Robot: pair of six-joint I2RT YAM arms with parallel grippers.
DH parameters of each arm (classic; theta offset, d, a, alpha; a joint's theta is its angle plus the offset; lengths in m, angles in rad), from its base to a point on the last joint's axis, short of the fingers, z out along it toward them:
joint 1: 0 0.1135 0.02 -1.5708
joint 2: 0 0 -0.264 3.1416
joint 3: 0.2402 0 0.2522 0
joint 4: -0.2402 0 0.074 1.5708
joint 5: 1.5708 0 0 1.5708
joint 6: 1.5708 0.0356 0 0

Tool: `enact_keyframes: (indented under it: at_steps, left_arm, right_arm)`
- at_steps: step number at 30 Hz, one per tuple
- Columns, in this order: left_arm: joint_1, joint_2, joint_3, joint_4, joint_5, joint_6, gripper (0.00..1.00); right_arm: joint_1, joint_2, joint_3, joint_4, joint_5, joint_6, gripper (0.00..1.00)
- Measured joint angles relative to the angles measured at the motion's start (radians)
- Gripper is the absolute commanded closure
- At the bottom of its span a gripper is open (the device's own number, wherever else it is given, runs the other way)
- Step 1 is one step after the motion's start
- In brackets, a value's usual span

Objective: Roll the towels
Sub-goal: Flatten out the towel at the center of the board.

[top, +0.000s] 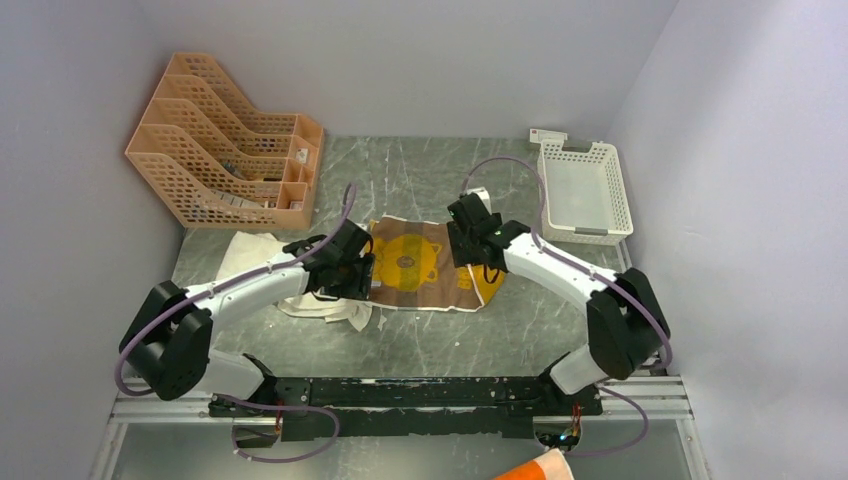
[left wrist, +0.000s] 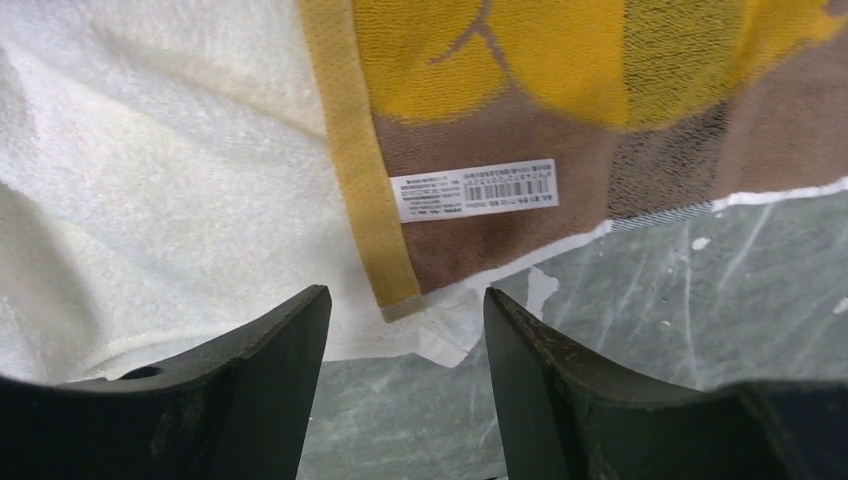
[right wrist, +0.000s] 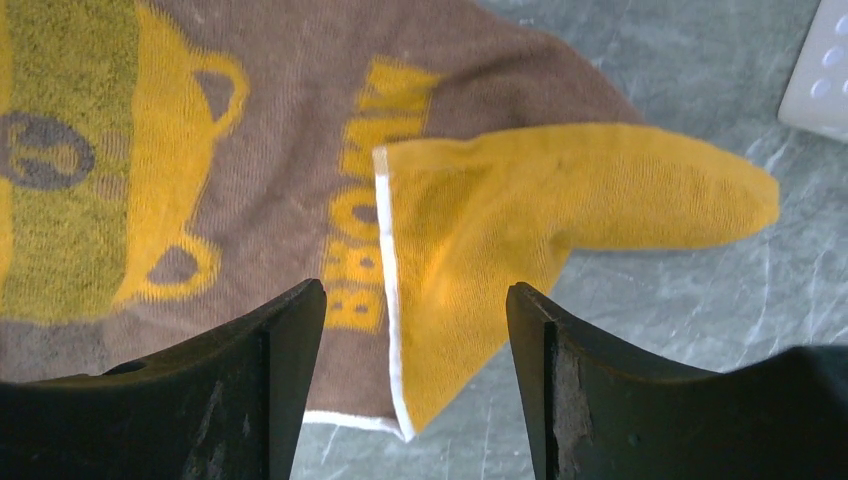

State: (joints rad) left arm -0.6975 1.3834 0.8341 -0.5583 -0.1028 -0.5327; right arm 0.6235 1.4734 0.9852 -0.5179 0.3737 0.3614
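A brown and yellow towel lies spread flat in the middle of the table, with its right corner folded over to show a plain yellow flap. A white towel lies crumpled to its left, partly under it. My left gripper is open and empty over the brown towel's left edge, near its white barcode label; the white towel fills the left of that view. My right gripper is open and empty above the folded yellow corner.
An orange file rack stands at the back left. A white plastic basket stands at the back right. Grey walls close in the table on three sides. The grey marbled tabletop shows in front of the towels.
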Motion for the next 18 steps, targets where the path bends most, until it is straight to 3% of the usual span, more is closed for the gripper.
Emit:
enact_keyframes:
  at_steps: [4,8,18]
  left_arm:
    - [0.000,0.016,-0.001,0.000,-0.041,-0.011,0.40]
    - [0.000,0.041,-0.001,0.003,-0.079,-0.018,0.46]
    - [0.003,0.133,0.031,0.031,-0.098,-0.016,0.60]
  right_arm:
    - [0.000,0.079,0.038,0.039,0.019,-0.032,0.43]
    - [-0.005,0.179,0.090,0.060,0.017,-0.069,0.58]
    - [-0.051,0.307,0.153,0.081,-0.023,-0.102,0.65]
